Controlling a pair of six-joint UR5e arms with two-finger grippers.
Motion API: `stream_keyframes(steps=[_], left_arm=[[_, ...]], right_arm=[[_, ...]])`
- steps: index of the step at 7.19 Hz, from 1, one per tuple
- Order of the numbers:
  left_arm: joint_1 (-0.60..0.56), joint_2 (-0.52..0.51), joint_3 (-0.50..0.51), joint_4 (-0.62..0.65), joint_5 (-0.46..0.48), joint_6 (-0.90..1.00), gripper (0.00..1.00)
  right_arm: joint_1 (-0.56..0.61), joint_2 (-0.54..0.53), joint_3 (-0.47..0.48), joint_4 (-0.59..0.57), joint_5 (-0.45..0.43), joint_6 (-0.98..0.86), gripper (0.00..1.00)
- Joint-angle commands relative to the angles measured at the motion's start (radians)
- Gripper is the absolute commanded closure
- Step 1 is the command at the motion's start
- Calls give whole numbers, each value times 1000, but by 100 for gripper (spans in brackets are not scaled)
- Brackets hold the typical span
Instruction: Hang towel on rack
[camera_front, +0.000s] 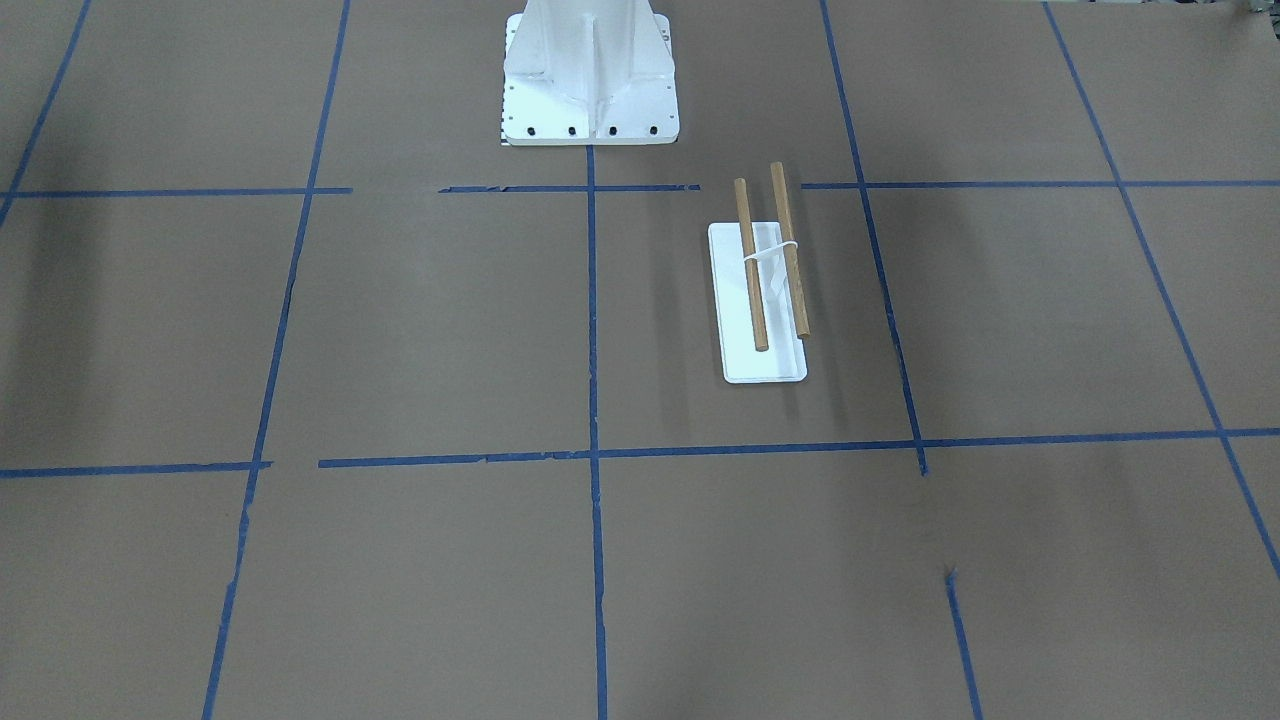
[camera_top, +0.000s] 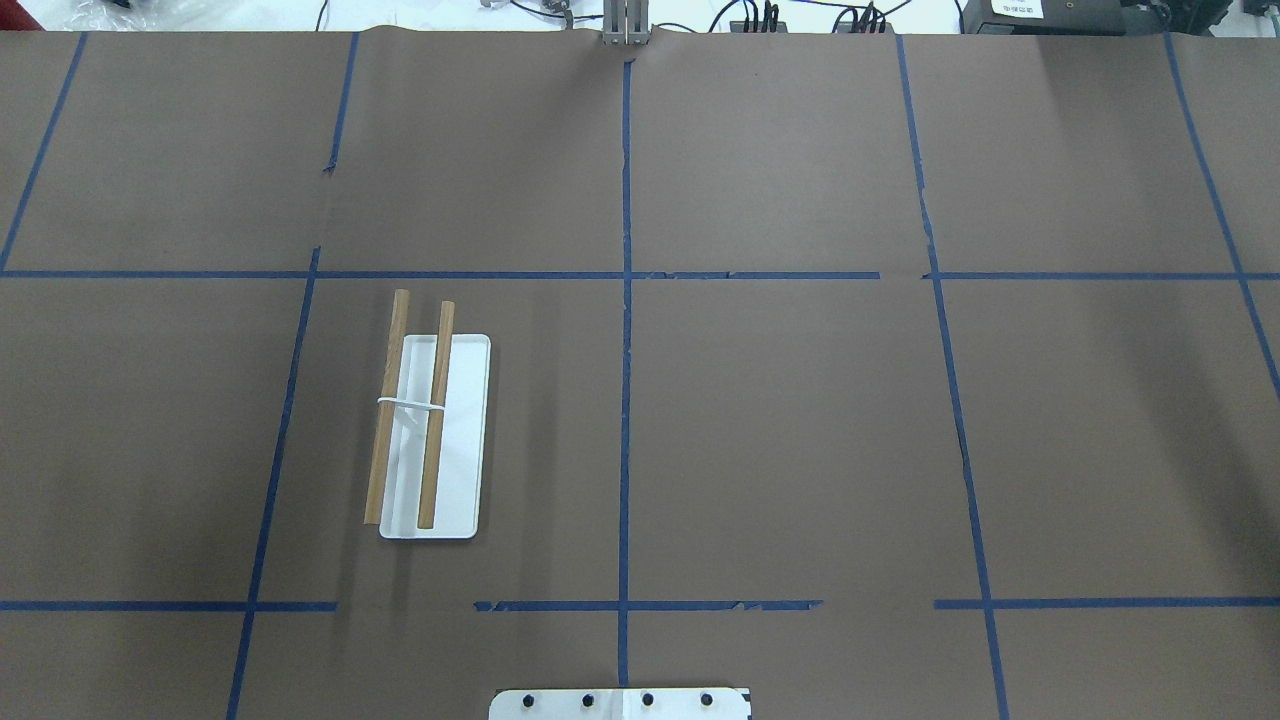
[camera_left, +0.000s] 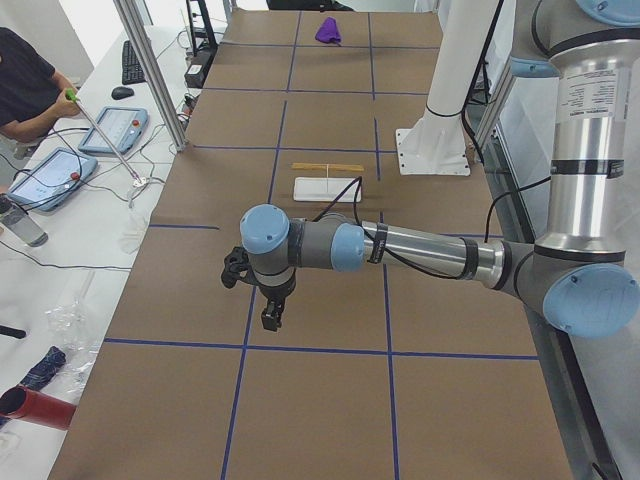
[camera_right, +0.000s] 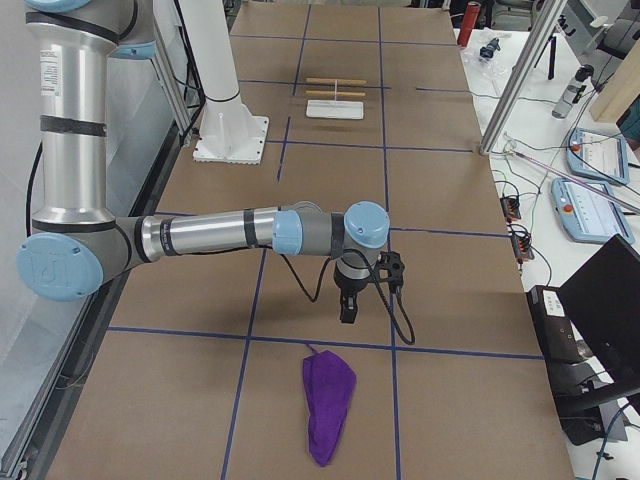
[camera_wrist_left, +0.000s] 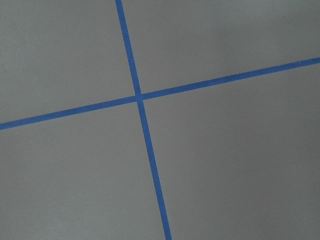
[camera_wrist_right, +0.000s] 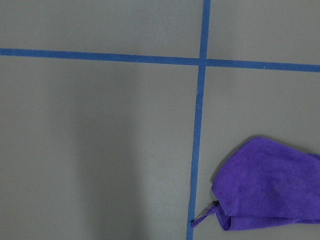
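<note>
Left tool (camera_left: 272, 318): on the near arm in the exterior left view, pointing down over the brown worktop (camera_top: 800, 450), well apart from the rack (camera_top: 430, 430). It shows in that side view only, so I cannot tell whether its jaws are parted or closed. The left wrist view shows nothing but a crossing of blue tape (camera_wrist_left: 140, 96) on the paper. The rack stands on the robot's left half of the worktop. Its flat white base (camera_top: 465, 440) carries a white support (camera_front: 772, 262), which holds two parallel wooden dowels (camera_top: 436, 415) over the base. The dowels are bare. The white bolted pedestal (camera_front: 590, 90) sits at the centre line, near the rack but apart from it. Right tool (camera_right: 347, 312): on the near arm in the exterior right view, pointing down near the towel (camera_right: 328, 405) and not touching it. Jaw state again cannot be told, as this side view is the only one showing it. The towel lies crumpled and elongated on the worktop at the robot's far right end, well apart from the rack. The overhead and front-facing views frame the rack and pedestal only. The towel appears in both side views and in the right wrist view, where its thread (camera_wrist_right: 202, 218) reaches a tape line.
</note>
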Motion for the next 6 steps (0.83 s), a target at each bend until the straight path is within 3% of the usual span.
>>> stream_keyframes(steps=[1, 6], left_arm=[[0, 2, -4, -30, 3, 67, 0], [2, -9, 16, -57, -3, 69, 0]], right_arm=[[-1, -12, -14, 57, 4, -7, 0], [-2, -85, -27, 230, 4, -7, 0]])
